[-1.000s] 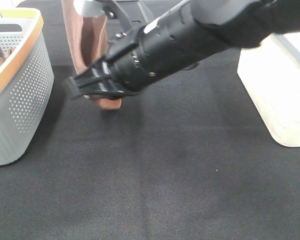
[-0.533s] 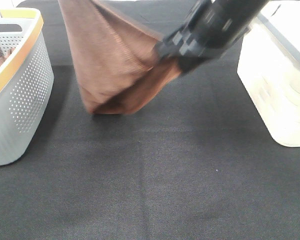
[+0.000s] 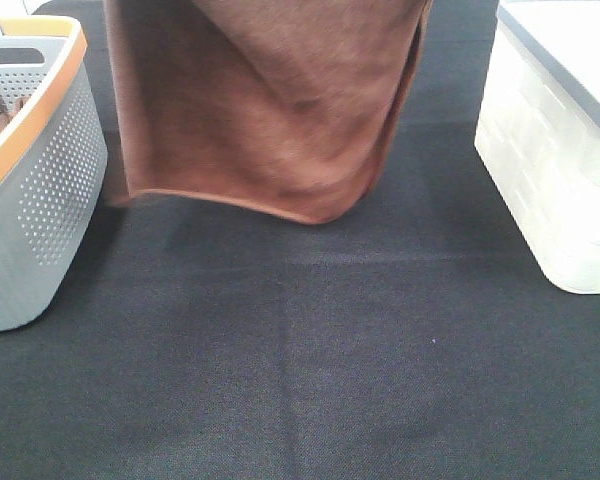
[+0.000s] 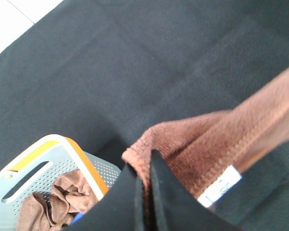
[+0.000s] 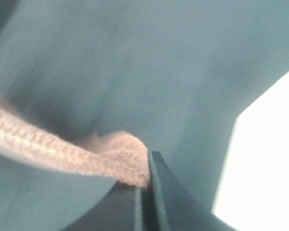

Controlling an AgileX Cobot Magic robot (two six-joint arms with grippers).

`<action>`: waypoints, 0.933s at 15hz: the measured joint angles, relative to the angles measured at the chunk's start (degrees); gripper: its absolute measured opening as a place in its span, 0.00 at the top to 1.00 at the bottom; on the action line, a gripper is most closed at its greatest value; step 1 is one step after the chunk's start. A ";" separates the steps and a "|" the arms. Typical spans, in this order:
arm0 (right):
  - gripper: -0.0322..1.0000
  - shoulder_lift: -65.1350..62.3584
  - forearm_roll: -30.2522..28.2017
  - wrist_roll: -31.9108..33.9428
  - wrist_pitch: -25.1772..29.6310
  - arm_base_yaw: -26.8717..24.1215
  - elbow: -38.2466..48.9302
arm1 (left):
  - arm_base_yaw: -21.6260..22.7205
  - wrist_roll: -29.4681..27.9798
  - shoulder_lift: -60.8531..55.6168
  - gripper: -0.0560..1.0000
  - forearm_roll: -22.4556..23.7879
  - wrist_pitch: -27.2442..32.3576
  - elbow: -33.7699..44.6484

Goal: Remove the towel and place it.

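**Towel spread between both pincers**

The left pincer (image 4: 143, 185) and right pincer (image 5: 145, 187) each clamp a corner of the towel (image 3: 270, 110), which hangs between and below them. Recommended: hold even tension, lower level, release both together onto the black mat (image 3: 310, 370).

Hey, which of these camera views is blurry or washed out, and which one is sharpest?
Exterior high: the towel is blurred at its left edge, and the white bin glares. Left wrist: sharpest, with the hem stitching and white tag clear. Right wrist: smeared, with a bluish cast and a blown-out white patch.
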 joint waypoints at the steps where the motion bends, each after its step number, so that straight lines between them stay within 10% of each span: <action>1: 0.97 0.00 -1.49 0.00 -1.72 0.00 -0.63 | 0.00 0.00 1.32 0.95 1.15 -0.69 0.00; 7: 0.97 4.07 -14.61 8.37 -18.68 -0.06 -0.86 | 0.06 -1.60 10.77 0.95 13.69 -17.70 0.00; 14: 0.97 11.29 -33.63 22.69 -36.33 -1.49 -0.86 | 8.48 -19.42 16.56 0.95 16.90 -43.43 0.00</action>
